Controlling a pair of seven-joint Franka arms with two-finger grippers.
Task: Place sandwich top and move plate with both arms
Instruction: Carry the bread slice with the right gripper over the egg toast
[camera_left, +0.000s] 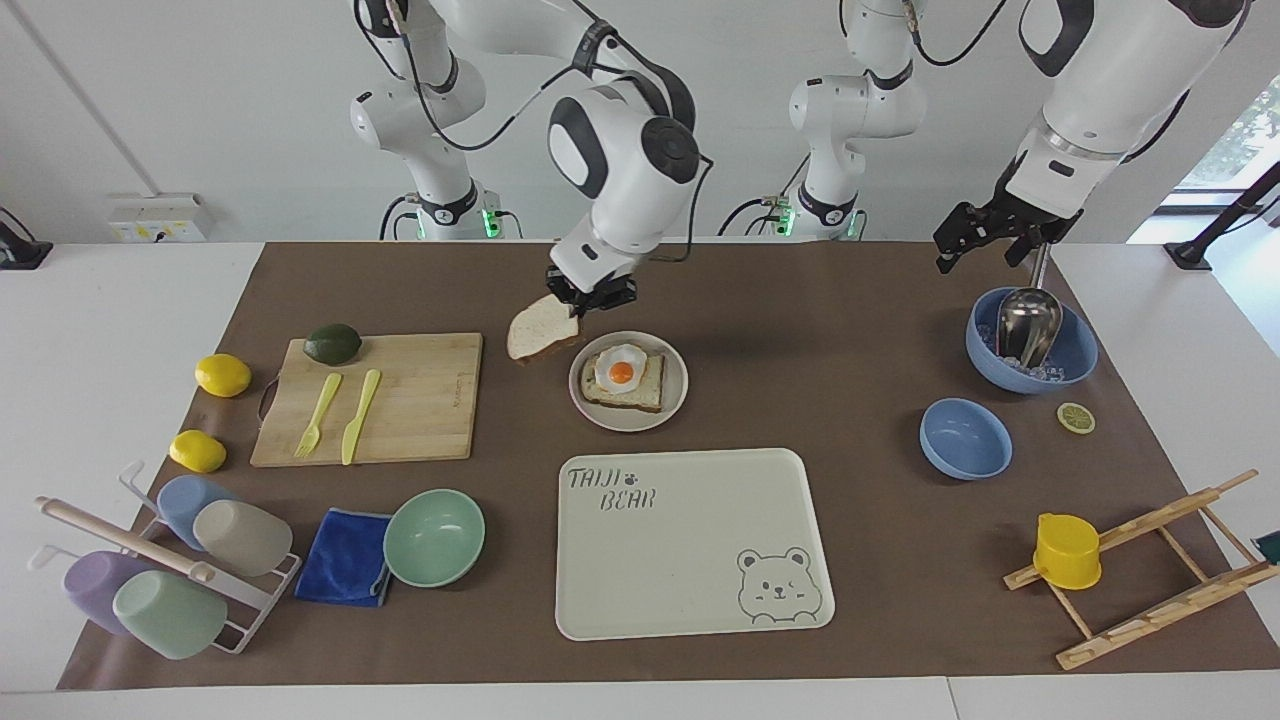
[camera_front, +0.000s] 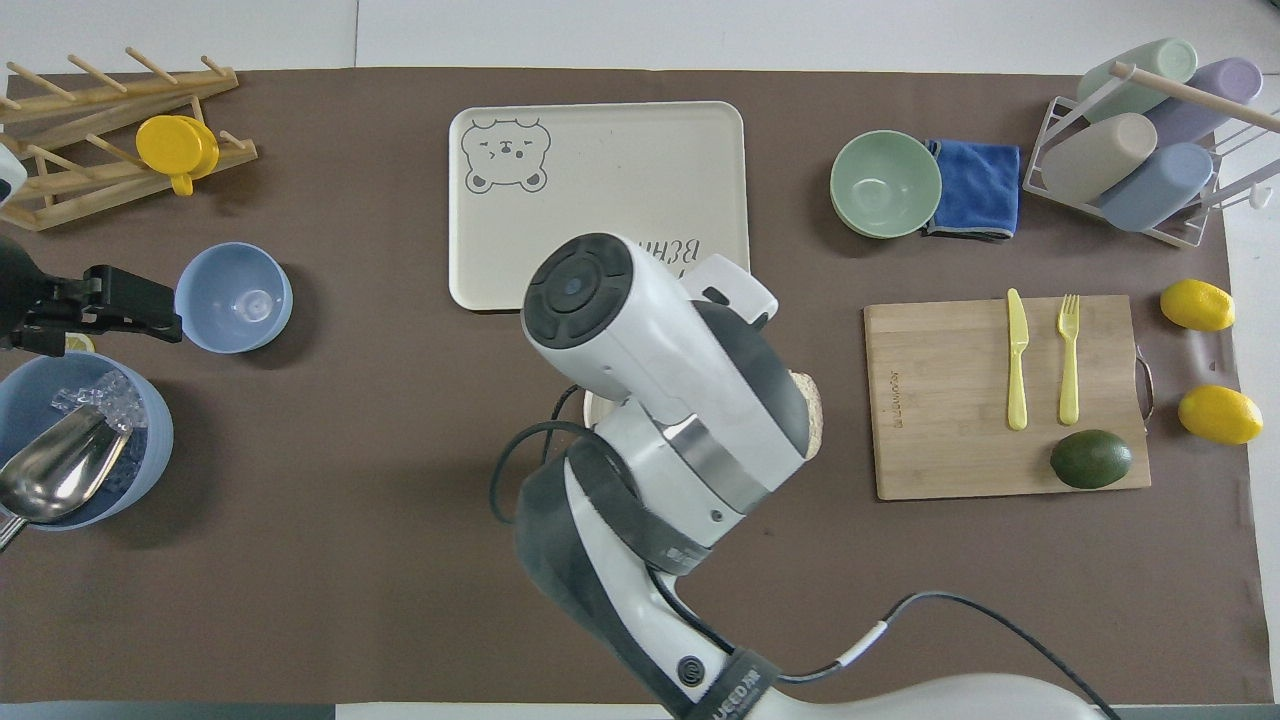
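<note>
My right gripper (camera_left: 588, 296) is shut on the sandwich top (camera_left: 541, 331), a light bread slice with a brown crust. It holds the slice tilted in the air, over the mat between the cutting board (camera_left: 400, 400) and the plate (camera_left: 676, 378). The small round plate carries a bread slice with a fried egg (camera_left: 621, 374). In the overhead view my right arm covers the plate, and only an edge of the sandwich top (camera_front: 813, 412) shows. My left gripper (camera_left: 975, 245) waits in the air by the large blue bowl (camera_left: 1075, 350).
The board holds a yellow knife, a fork and an avocado (camera_left: 332, 343). The bear tray (camera_left: 690, 540) lies farther from the robots than the plate. A mint bowl (camera_left: 434, 537), blue cloth, cup rack, two lemons, a small blue bowl (camera_left: 965, 438) and a wooden rack stand around.
</note>
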